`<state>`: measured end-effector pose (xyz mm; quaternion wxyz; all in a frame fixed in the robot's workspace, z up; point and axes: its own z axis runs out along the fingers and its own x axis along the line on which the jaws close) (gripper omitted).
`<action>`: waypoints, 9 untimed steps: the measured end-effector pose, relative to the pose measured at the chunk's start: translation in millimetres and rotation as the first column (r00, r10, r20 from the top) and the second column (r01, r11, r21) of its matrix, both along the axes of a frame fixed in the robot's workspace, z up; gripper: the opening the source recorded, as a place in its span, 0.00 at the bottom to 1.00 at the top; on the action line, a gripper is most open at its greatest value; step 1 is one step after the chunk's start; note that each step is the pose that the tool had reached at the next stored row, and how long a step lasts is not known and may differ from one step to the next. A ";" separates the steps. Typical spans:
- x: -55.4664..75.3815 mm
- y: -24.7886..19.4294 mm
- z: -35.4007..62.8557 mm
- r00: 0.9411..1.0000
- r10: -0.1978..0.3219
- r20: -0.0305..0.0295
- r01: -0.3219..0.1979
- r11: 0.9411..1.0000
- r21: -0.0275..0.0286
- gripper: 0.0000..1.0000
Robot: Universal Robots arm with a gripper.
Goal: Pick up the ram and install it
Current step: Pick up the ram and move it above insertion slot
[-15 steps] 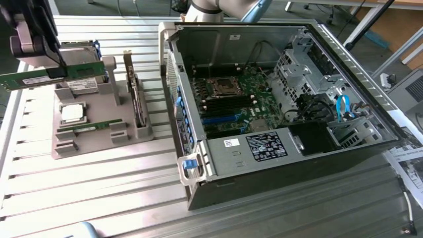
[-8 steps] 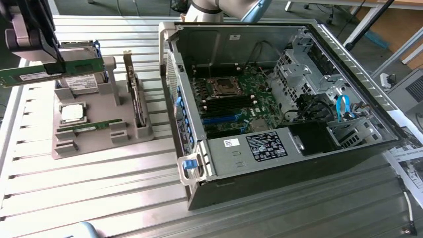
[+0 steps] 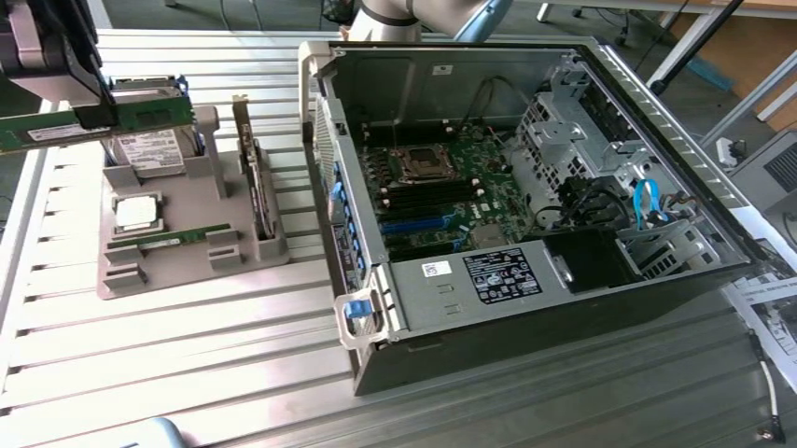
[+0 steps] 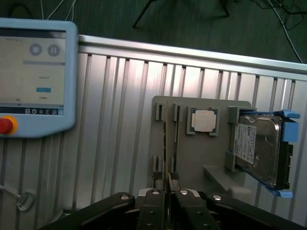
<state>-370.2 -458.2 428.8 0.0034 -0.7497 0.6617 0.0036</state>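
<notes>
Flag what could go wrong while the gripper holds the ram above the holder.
The gripper clamps the ram on a small patch, so it could tilt or slip in transit. The case wall stands between the ram and the motherboard slots; a low path might clip it.

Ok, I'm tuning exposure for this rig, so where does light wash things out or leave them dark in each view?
Exterior view: the bare metal table glares almost white, while the computer case is dimmer inside. Wrist view: the pendant screen looks washed out, the floor is dark, and the memory stick clamped in the gripper reads as a dark edge.
</notes>
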 end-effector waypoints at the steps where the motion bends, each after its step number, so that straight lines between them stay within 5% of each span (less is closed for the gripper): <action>1: 0.0 0.0 1.6 1.000 0.000 0.000 0.000 1.000 0.000 0.14; 9: 0.2 0.0 15.6 1.000 0.000 0.000 0.000 1.000 0.000 0.14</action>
